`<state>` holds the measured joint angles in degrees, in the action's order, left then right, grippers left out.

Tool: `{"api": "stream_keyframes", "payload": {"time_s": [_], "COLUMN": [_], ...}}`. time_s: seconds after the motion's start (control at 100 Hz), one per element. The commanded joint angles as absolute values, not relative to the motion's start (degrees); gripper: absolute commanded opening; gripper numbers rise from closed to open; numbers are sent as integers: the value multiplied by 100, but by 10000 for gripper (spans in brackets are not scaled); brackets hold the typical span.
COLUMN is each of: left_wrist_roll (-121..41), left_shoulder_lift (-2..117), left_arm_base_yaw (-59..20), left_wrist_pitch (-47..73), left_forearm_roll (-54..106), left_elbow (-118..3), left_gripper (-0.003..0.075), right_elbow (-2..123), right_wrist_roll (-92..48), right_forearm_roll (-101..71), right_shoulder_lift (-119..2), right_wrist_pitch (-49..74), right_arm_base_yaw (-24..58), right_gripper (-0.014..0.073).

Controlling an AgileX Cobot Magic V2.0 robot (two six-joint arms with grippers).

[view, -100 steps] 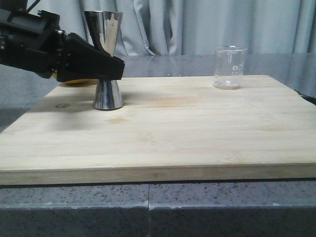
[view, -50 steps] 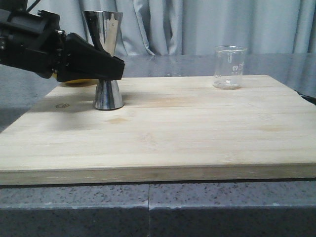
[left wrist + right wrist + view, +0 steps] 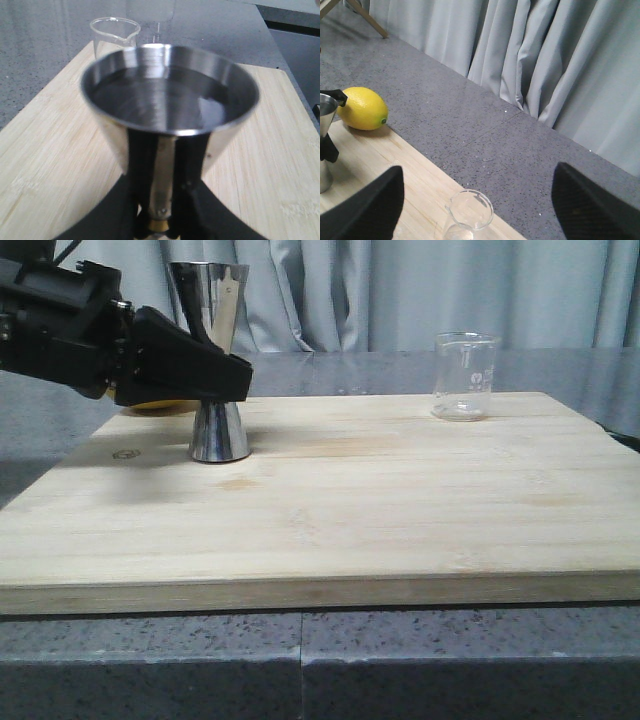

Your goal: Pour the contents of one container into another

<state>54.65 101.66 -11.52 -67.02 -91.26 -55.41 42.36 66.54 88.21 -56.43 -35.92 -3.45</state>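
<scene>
In the front view a wooden board [image 3: 330, 510] fills the middle of the frame on a speckled grey counter [image 3: 300, 660], with pale curtains [image 3: 420, 290] across the top. The steel jigger [image 3: 214, 360] stands upright on the board at the left, its wide base on the wood and its upper cup rising to the top of the frame. The left gripper [image 3: 225, 378] reaches in from the left edge, its black fingers [image 3: 190, 368] pinching the jigger at its narrow waist. A sliver of yellow lemon [image 3: 160, 406] shows under the arm, on the board's back left corner. The clear beaker [image 3: 464, 376] stands upright at the far right of the board, well apart from the jigger, and looks empty. In the left wrist view the jigger's open cup [image 3: 170, 95] fills the centre of the frame, with the black fingers [image 3: 137, 170] pressed against its neck at the bottom; the beaker's lip [image 3: 114, 29] shows at the upper left behind the rim. In the right wrist view the right gripper [image 3: 477, 205] is held back from the beaker [image 3: 468, 214], which sits at the bottom centre; its two dark fingers [image 3: 367, 210] are spread wide at the lower corners, touching nothing. The lemon [image 3: 362, 108] lies at the left on the board's far corner, and the jigger [image 3: 326, 145] shows at the left edge.
</scene>
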Motion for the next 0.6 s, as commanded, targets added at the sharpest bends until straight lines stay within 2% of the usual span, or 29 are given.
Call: {"api": "stream_keyframes", "payload": {"time_s": [0.0, 0.08, 0.27, 0.59], "left_wrist_roll": [5535, 5535, 5639, 5639], "left_shoulder_lift": [9966, 9966, 9966, 9966], "left_arm_base_yaw": [-1196, -1196, -1196, -1196], "left_wrist_pitch": [-7779, -7779, -7779, -7779], "left_forearm_roll": [-8722, -8722, -8722, -8722], "left_elbow": [-5641, -5641, -5641, -5641], "left_gripper": [4, 11, 87, 91], "right_elbow": [4344, 4344, 4344, 4344], "right_wrist_roll": [6650, 6650, 6650, 6650], "right_forearm_roll": [8608, 8608, 8608, 8608], "right_shoulder_lift": [-5541, -5541, -5541, -5541], "right_wrist_pitch": [-3613, -3613, -3613, -3613], "right_arm_base_yaw": [-369, -369, -369, -369], "right_gripper": [521, 521, 521, 521]}}
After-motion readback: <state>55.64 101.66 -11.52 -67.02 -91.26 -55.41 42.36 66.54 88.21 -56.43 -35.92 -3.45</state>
